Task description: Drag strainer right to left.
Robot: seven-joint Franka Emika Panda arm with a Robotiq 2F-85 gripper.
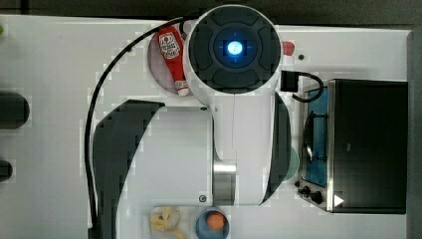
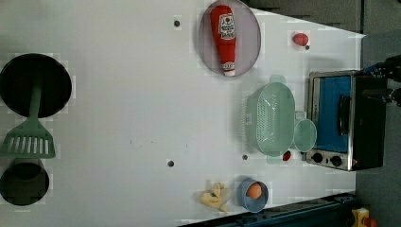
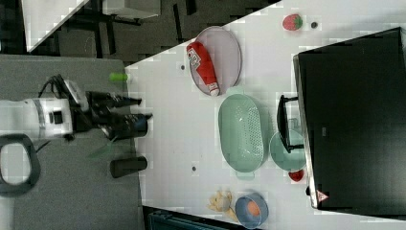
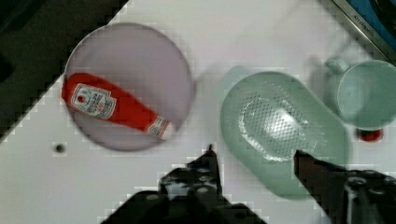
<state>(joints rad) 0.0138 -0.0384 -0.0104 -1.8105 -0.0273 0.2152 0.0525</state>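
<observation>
My arm (image 1: 234, 114) is covering most of the table in the top view, hiding the strainer there. In the left view the strainer (image 2: 274, 119) is lying on the white table (image 2: 118, 94) between the grey plate (image 2: 249, 42) carrying the ketchup bottle (image 2: 225, 38) and the mint mug (image 2: 304, 135), which is sitting against the toaster oven (image 2: 345, 120). Its long axis is running up and down the left view, end tabs pointing toward the plate and away from it. My gripper (image 4: 254, 156) is hanging above its rim, fingers (image 4: 208, 163) spread wide, gripping nothing. In the right view my gripper (image 3: 131, 115) is pointing almost straight down, high over the table, at the right view's left.
</observation>
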